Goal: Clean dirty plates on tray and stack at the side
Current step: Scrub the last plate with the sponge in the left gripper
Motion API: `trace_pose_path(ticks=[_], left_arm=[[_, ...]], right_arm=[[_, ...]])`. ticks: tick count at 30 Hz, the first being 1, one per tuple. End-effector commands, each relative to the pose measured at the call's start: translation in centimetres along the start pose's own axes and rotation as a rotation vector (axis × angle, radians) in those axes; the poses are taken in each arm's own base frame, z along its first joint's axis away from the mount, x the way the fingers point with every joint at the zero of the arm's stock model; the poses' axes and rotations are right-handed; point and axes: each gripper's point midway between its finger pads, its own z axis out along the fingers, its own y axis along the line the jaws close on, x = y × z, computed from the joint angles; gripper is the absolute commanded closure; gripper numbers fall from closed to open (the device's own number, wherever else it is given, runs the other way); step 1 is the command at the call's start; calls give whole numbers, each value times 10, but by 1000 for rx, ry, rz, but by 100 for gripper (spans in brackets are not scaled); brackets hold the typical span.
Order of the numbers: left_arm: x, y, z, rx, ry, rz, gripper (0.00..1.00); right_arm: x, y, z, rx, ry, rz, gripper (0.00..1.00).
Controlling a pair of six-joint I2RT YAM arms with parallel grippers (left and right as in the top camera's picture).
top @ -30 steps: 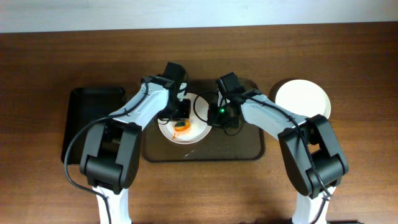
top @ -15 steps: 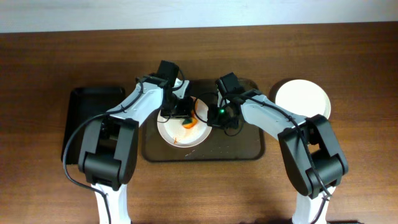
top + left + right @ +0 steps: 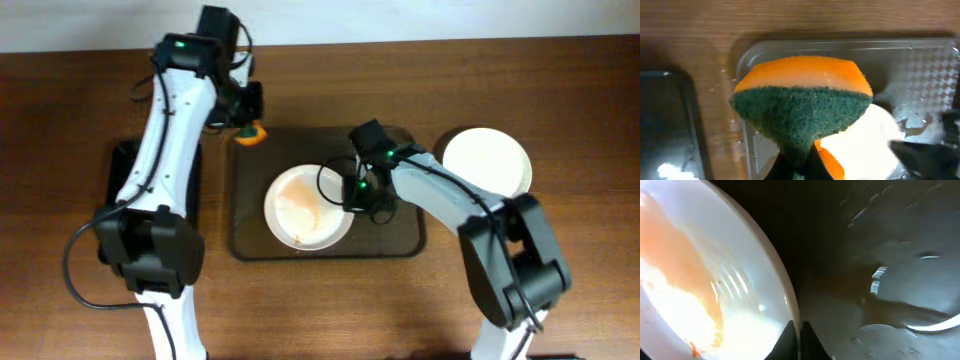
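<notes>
A white plate (image 3: 308,208) smeared with orange residue lies on the brown tray (image 3: 405,235). My right gripper (image 3: 356,192) is shut on the plate's right rim; in the right wrist view the rim (image 3: 785,295) runs between the fingers (image 3: 800,332). My left gripper (image 3: 243,122) is shut on an orange and green sponge (image 3: 249,135), held above the tray's far left corner, away from the plate. The sponge (image 3: 802,100) fills the left wrist view, pinched at its lower end by the fingers (image 3: 800,162). A clean white plate (image 3: 487,160) lies on the table to the right of the tray.
A black bin (image 3: 125,195) stands on the table to the left of the tray; its edge shows in the left wrist view (image 3: 670,130). The wooden table (image 3: 560,250) surrounds everything.
My left gripper has lifted the sponge off the plate and moved it back and left to the tray's far left corner. The plate now shows only an orange smear and has shifted slightly right.
</notes>
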Motion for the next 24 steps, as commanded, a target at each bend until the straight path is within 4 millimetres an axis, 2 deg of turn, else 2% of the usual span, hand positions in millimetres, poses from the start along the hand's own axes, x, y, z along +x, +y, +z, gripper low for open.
trace_pose_path(ticks=[1, 2, 3, 5, 7, 8, 9, 11, 13, 15, 17, 18, 19, 20, 21, 24], left_arm=[[-3, 5, -4, 5, -11, 7, 100], [-3, 5, -4, -1, -12, 8, 100], [-3, 5, -3, -2, -11, 9, 100], [-2, 6, 2, -4, 2, 8, 100], [1, 8, 16, -10, 40, 2, 100], [4, 10, 24, -13, 63, -1, 100], [5, 11, 29, -15, 76, -2, 100], [4, 11, 33, -16, 78, -3, 100], [3, 11, 33, -16, 75, -3, 100], [3, 11, 33, -16, 74, -2, 100], [1, 11, 33, -15, 67, -1, 100], [1, 11, 33, -15, 67, -1, 100], [1, 11, 33, -15, 67, -1, 100], [1, 11, 33, -14, 64, -1, 100], [0, 11, 33, -14, 63, -1, 100], [0, 11, 33, -14, 60, 0, 100]], right_arm=[[-36, -24, -85, 245, -256, -75, 96], [-40, -30, -105, 323, -314, -94, 96], [-44, -36, -138, 473, -421, -139, 96], [-43, -30, -174, 696, -577, -211, 96], [-36, -4, -201, 885, -723, -323, 96], [-30, 13, -226, 1014, -850, -367, 96], [-25, 23, -239, 1075, -916, -384, 96], [-12, 49, -247, 1081, -1013, -414, 96], [-11, 54, -231, 972, -988, -389, 96], [-10, 53, -196, 781, -874, -331, 96], [-14, 40, -179, 805, -838, -301, 96], [-13, 40, -161, 768, -775, -311, 96], [-9, 42, -137, 671, -683, -291, 96], [-1, 40, -96, 504, -510, -185, 96], [4, 38, -69, 409, -399, -95, 96], [12, 38, -14, 268, -194, -22, 96]])
